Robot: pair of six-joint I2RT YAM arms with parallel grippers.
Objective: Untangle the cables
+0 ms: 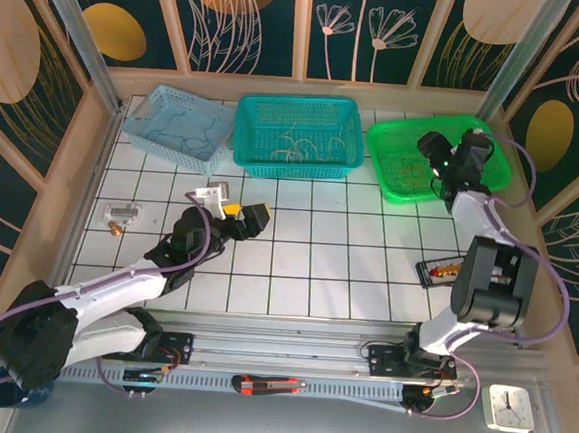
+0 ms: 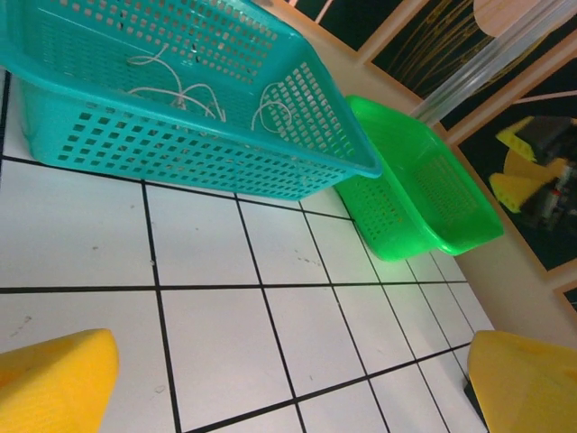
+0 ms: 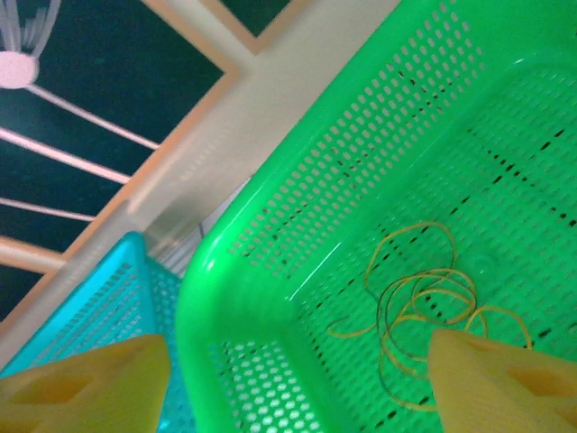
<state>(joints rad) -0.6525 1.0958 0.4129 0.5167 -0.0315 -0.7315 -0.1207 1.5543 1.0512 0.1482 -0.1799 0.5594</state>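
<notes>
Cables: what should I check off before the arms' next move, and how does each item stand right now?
1. Left pincer open, nothing between its fingers: ok.
2. Right pincer open above the green basket, holding nothing: ok.
3. Yellow cables lying on the green basket's floor, not gripped: ok.
4. Whitish cables inside the teal basket: ok.
5. Blue cables inside the light-blue basket: ok.
6. Yellow cables fully separated from one another: cannot tell, they overlap.

The left gripper [image 1: 247, 214] is hovering, jaws apart, over the white tiled table [image 1: 347, 251] while the right gripper [image 1: 435, 150] is hanging over the green basket [image 1: 407, 125].
</notes>
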